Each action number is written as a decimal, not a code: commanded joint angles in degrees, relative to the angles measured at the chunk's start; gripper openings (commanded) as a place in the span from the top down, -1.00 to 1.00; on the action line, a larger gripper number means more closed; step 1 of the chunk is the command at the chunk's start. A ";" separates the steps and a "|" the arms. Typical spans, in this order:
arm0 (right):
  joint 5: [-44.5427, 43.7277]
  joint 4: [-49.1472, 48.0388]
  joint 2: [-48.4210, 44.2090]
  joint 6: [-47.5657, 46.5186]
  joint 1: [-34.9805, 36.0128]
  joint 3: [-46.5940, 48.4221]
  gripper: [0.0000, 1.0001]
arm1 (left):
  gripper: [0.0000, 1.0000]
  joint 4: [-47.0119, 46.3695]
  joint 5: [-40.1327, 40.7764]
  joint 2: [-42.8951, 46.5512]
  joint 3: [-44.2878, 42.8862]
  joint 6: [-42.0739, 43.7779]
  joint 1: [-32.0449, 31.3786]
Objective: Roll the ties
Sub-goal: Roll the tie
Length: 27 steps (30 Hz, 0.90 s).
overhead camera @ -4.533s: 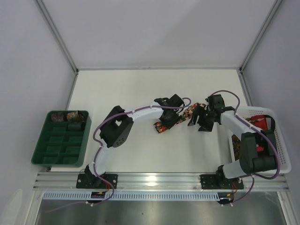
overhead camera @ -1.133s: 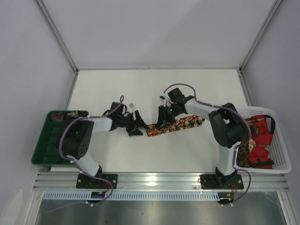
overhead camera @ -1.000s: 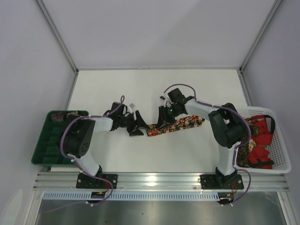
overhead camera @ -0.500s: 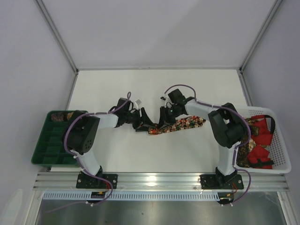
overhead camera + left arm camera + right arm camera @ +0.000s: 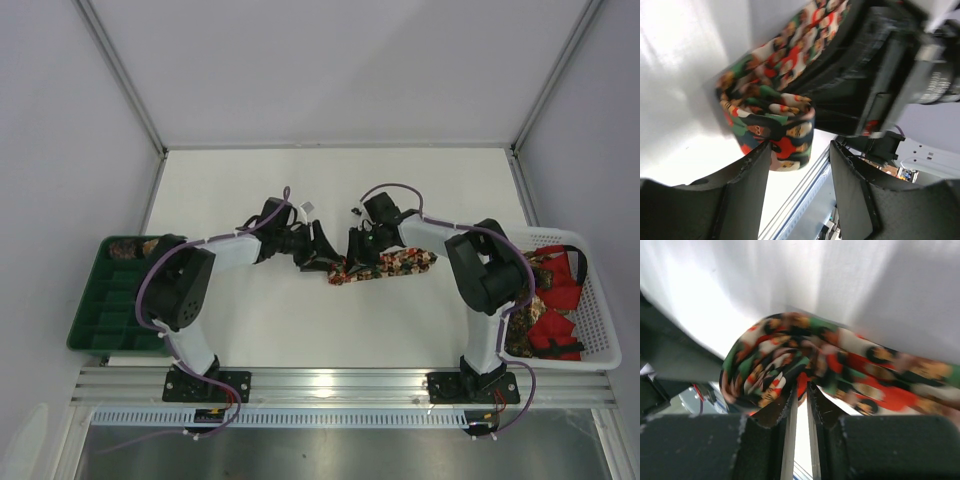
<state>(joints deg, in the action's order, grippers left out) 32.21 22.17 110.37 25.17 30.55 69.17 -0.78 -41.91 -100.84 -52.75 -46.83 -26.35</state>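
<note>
Floral tie [image 5: 771,362], end coiled on white surface [image 5: 790,275] — hand [image 5: 800,391] pinching coil

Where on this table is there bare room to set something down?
Widest: the far half of the table, between the back wall and the arms. A narrower strip lies between the tie and the arm bases. Crowded: the middle, where the left gripper and right gripper meet at the tie, plus the tray at left and the basket at right.

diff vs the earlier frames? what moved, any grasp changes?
Left gripper swung right to the tie, and its open jaws now flank the rolled left end. Right gripper closed down on the roll's side. The tie's left end drew in rightward as it rolled. Unchanged: green tray, white basket, the tie's right end.
</note>
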 commanded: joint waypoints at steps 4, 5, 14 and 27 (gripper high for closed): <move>-4.69 -3.19 -4.45 5.85 -1.54 -2.98 0.63 | -0.12 -0.02 1.74 -0.85 -5.60 -1.77 -3.00; -5.04 -2.93 -4.98 6.12 -1.80 -3.25 0.63 | -0.12 0.33 2.09 -1.11 -6.04 -1.78 -3.27; -8.30 2.34 -9.73 6.74 -6.63 -4.83 0.61 | -0.10 2.44 2.80 -4.45 -9.21 -1.60 -5.29; -1.99 4.63 -16.15 -1.44 -12.79 -7.29 0.46 | -0.17 0.95 1.83 -8.76 -16.41 -3.97 -7.66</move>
<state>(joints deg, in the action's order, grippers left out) 25.39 26.70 96.42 26.79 17.78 61.71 1.80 -39.22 -109.08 -66.30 -49.08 -33.26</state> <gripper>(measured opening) 0.255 0.582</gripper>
